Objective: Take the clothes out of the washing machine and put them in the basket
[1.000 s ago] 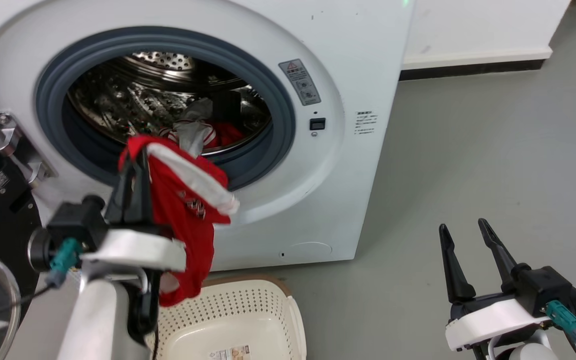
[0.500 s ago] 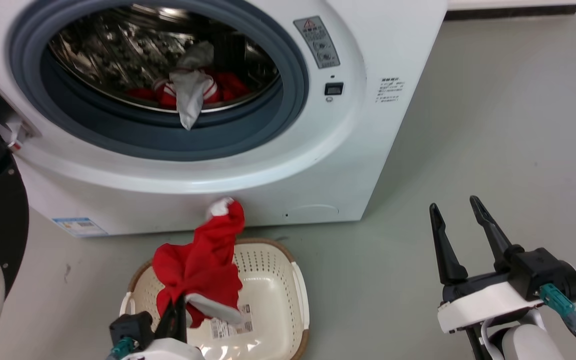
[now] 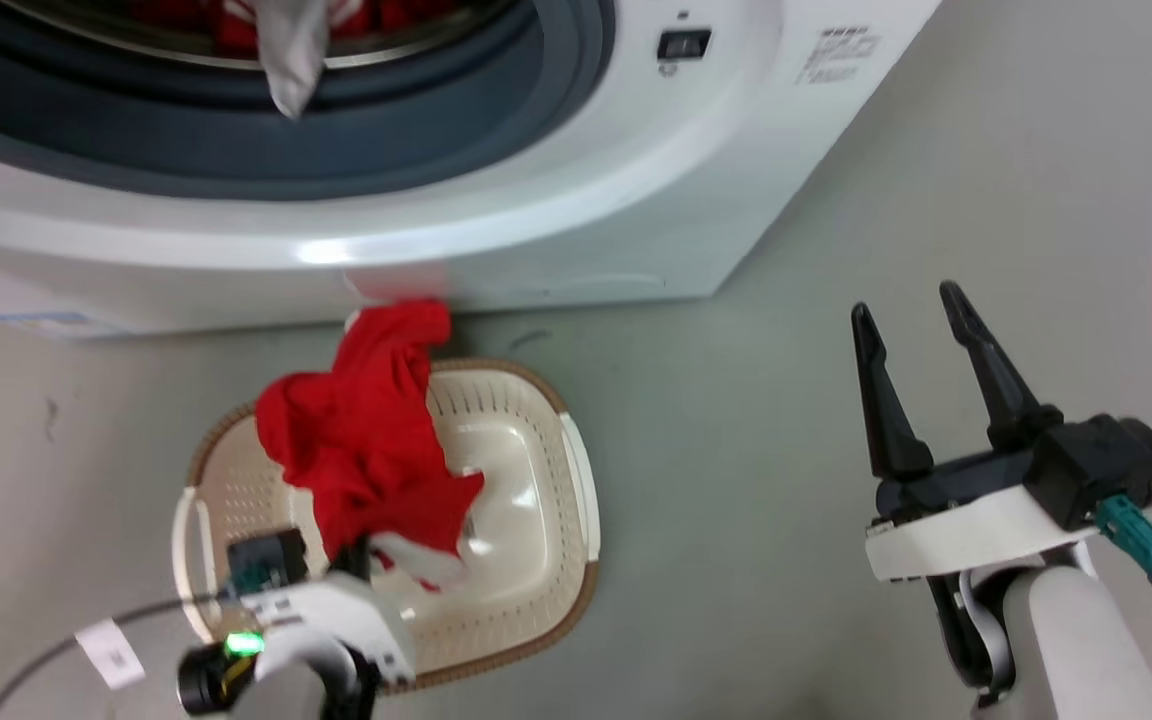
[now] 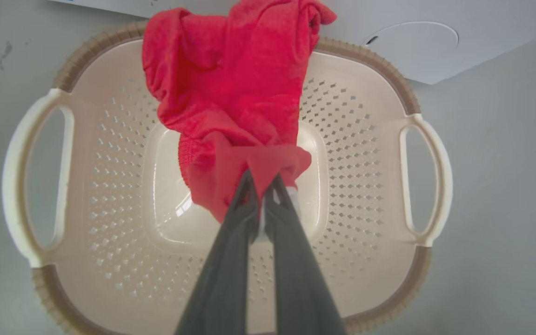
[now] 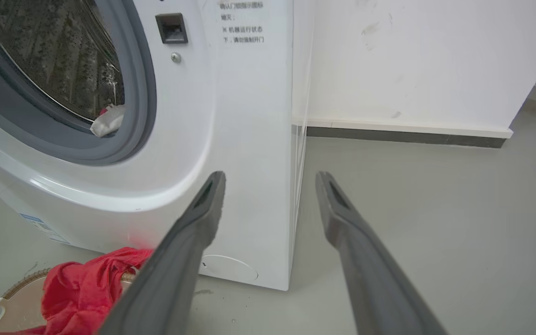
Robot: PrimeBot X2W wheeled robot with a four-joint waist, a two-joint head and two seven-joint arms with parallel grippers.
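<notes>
Moved down and away from the drum mouth within the last second: red garment point(image 3: 361, 440) with white bands, now hanging over the basket point(image 3: 577, 470), on the floor just in front of the washing machine point(image 3: 576, 200). Pinched at one fold between the almost closed fingers of the left claw point(image 4: 262, 179), directly above the basket's middle. Draped partly across the far rim nearest the machine, with the rest bunched over the perforated wall and glossy bottom, and not yet let go. Cannot tell whether resting on the bottom or hanging just clear of it. Right claw point(image 3: 903, 298) well apart to the right above the floor, fingers spread wide, gripping nothing. Head view also tilted lower than before, so less of the door opening in sight. Left to do, judging from this: release of the red piece into the basket, then a return to the drum for the second garment point(image 3: 288, 50), red and white with a grey-white part drooping over the grey rubber ring. Roughly halfway, with one piece nearly delivered and at least one more inside. Deeper drum out of sight, so further items possible.
</notes>
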